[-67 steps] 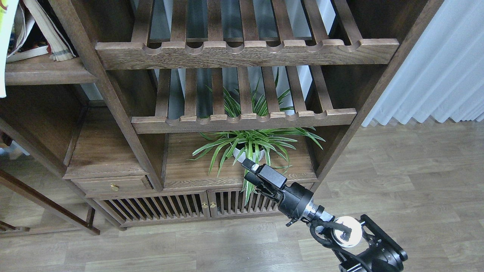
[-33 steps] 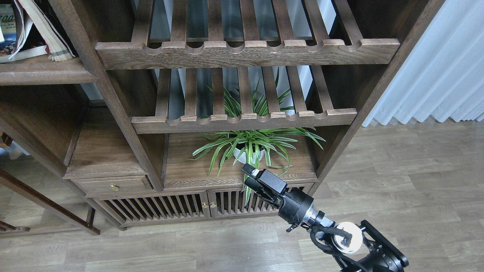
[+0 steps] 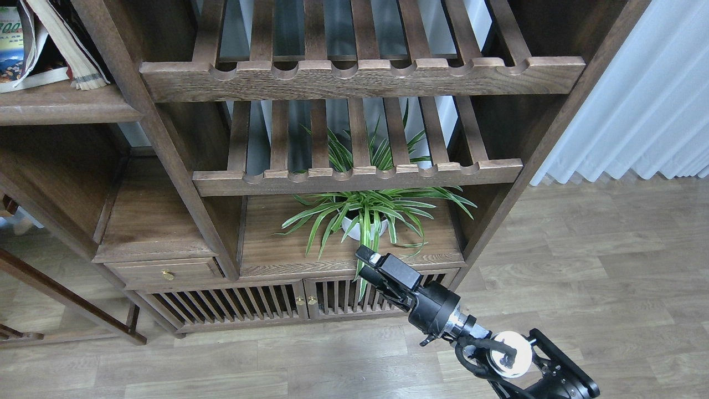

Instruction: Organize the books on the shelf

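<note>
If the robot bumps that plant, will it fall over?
Probably it would wobble more than fall: the plant sits in a small white pot, low on the wood. Its long thin leaves look floppy and should bend. The pot may be breakable, so a hard knock seems risky.

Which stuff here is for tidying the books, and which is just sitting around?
For the job: books, shelf, left gripper.
Just there: plant, slatted racks, drawer, curtain.
</note>
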You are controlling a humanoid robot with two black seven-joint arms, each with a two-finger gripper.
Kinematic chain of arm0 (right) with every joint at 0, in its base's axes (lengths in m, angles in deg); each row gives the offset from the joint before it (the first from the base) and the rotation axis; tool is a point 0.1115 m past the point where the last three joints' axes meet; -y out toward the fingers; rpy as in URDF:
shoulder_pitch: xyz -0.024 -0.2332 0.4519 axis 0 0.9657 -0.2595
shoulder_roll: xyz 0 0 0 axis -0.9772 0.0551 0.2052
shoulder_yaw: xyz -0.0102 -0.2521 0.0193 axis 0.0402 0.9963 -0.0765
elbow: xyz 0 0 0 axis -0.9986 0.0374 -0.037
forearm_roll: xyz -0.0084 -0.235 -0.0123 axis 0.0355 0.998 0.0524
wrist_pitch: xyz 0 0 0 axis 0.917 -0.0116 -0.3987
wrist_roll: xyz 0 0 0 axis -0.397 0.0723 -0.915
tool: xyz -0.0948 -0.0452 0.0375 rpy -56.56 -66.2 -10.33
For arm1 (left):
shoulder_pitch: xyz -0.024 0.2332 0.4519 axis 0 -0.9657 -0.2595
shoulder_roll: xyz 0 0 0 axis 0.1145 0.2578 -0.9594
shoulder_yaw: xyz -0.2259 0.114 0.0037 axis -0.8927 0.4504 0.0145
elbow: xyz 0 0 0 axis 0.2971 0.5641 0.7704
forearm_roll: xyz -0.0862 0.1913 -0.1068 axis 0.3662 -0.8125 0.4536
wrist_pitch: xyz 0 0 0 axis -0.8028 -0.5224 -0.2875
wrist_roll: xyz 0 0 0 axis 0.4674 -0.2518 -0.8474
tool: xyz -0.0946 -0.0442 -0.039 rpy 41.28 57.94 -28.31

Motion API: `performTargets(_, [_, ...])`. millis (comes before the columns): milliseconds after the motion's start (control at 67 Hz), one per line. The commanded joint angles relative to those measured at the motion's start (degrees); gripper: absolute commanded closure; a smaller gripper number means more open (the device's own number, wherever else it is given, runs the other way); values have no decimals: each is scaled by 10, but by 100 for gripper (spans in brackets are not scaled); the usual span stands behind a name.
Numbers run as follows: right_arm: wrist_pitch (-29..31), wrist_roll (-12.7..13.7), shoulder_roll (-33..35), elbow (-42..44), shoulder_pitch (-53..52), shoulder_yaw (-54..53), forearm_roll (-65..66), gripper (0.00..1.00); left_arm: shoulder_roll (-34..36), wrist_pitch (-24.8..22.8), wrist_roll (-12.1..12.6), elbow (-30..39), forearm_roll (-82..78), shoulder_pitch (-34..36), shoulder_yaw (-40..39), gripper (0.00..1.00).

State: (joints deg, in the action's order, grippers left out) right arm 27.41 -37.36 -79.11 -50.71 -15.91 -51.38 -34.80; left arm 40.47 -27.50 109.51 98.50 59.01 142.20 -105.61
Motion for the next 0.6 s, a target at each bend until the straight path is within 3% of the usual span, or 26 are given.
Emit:
performTargets(0, [0,0,0,-1,5,0,0,0,-27,0,0,-21,0,2,1,99])
performTargets(329, [0,0,0,-1,21,-1,0,0,-128,0,0,-68,0,27,1,99])
performTargets(582, [0,0,0,0,26,-4,0,0,-162,0,0,-68,-1,54,1,99])
